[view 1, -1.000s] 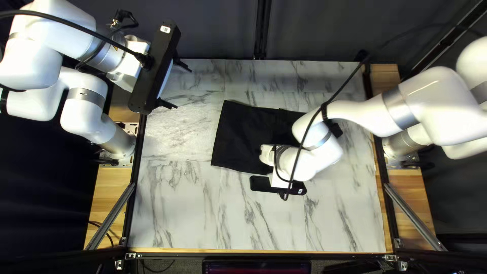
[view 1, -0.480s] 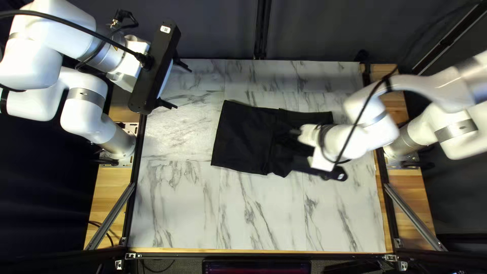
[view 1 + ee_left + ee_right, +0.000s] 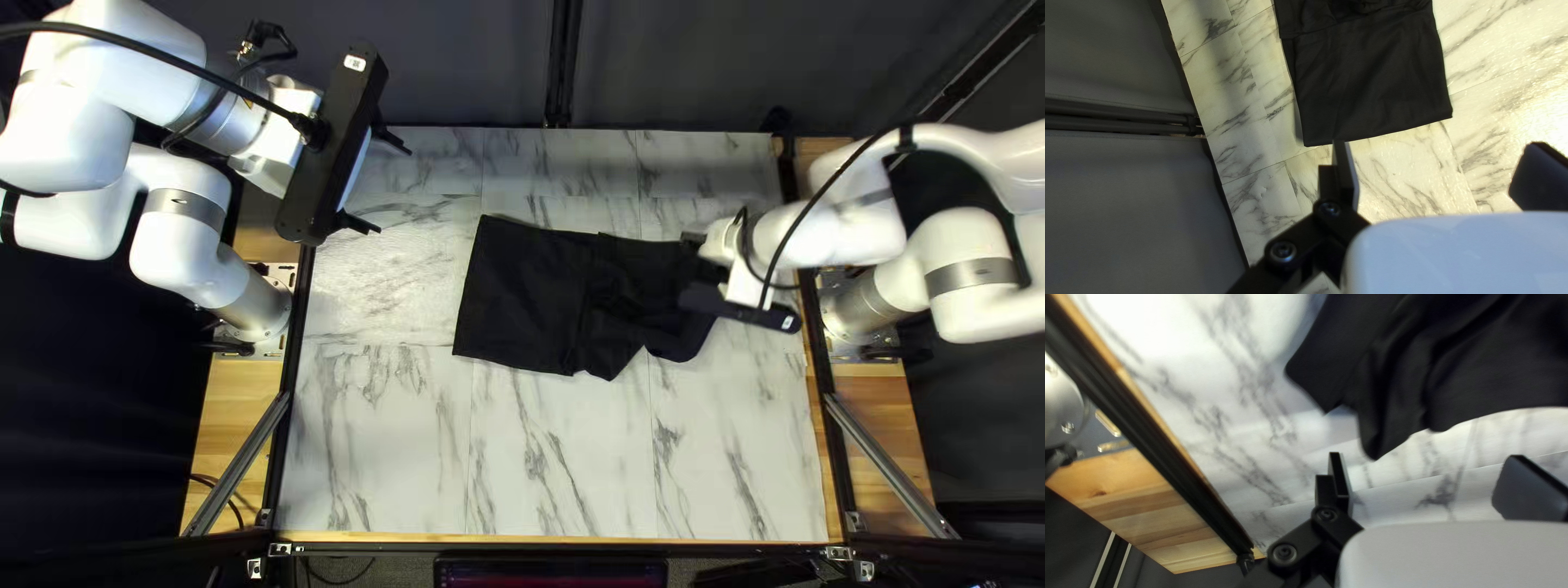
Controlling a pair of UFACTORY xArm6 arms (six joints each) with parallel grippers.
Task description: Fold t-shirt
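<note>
Compared with the earlier frame, my right tool is displaced toward the right edge of the desk, and more of the t-shirt's rumpled end is exposed. My left arm and left tool hold the same position as before.

Workpiece location: the black t-shirt lies on the middle of the desk. Its section nearer my left arm is spread flat, with fairly straight edges. Its section nearer my right arm is creased and uneven, with a rounded lobe on the side toward the desk's near edge.

Left tool, status: released. The fingers stand wide apart with no cloth gripped. It is raised over the desk's left side, apart from the t-shirt; the flat end of the cloth lies ahead of it.

Right tool, status: released. The fingers are spread, with no cloth clamped between them. Loose folds and pointed corners of the t-shirt lie ahead. A black rail runs along the wood-trimmed edge of the desk, to one side of the fingers.
</note>
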